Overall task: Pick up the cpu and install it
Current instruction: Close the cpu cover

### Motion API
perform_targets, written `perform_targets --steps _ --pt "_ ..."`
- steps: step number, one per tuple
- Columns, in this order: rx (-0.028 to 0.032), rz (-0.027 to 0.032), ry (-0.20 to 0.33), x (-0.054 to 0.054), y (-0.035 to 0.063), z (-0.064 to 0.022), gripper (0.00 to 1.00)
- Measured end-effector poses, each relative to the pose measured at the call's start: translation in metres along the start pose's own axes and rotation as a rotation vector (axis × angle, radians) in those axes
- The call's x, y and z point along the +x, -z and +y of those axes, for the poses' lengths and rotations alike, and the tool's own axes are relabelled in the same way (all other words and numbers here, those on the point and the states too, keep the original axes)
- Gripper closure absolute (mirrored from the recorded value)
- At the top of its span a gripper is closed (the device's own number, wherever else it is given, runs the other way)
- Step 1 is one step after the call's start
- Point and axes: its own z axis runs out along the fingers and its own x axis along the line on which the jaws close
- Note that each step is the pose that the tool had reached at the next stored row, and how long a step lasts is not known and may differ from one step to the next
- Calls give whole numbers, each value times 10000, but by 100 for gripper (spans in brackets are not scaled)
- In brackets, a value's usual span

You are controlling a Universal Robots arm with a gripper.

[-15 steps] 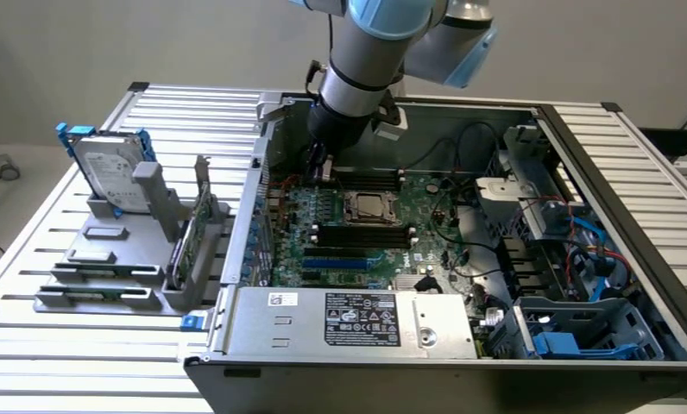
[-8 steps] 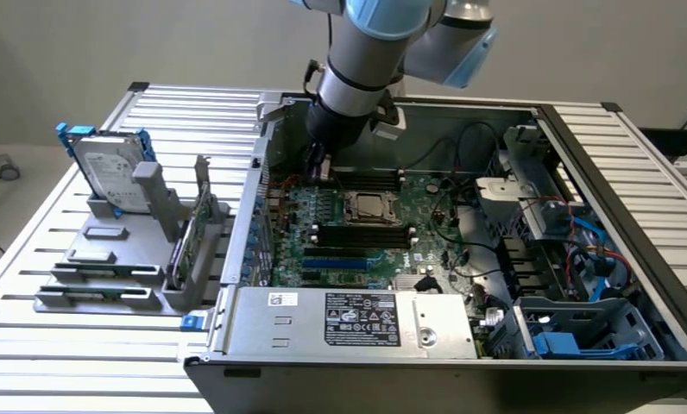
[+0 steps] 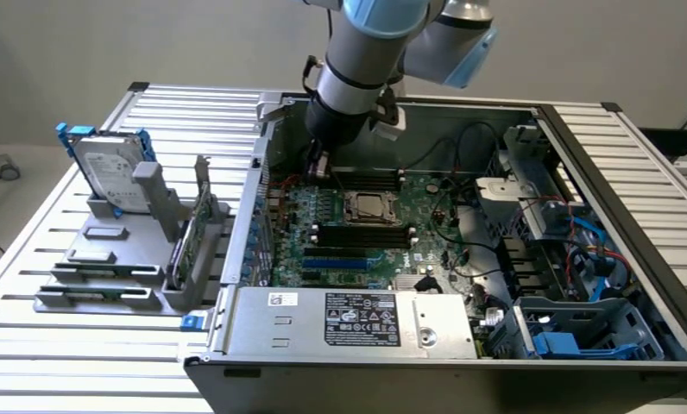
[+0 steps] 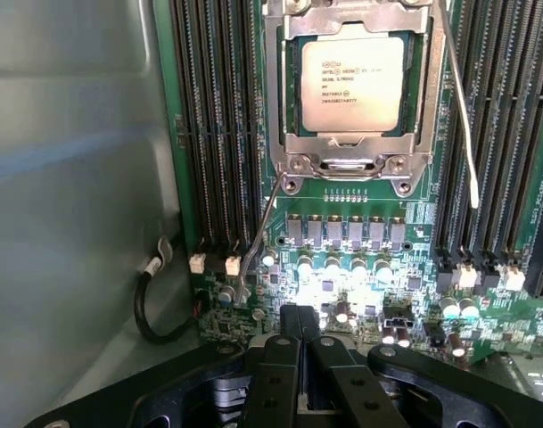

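Seemingly, with the square silver-topped cpu (image 4: pixel 352 83) seated in its dark metal socket (image 4: pixel 285 107) ahead, the clenched, empty hand (image 4: pixel 300 319) should push the thin wire lever (image 4: pixel 260 236) squarely.

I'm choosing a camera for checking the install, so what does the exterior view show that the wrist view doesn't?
Exterior view: the arm reaching into the open case, the hard drive standing on a rack outside it, the power supply. Wrist view: the shut hand near small capacitors, and printed lettering on the cpu. Both: the cpu sitting in its socket between memory slots.
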Motion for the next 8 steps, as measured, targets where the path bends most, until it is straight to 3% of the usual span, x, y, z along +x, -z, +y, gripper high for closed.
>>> perform_targets --steps 8 --pt "-207 329 -1158 2 9 -3 89"
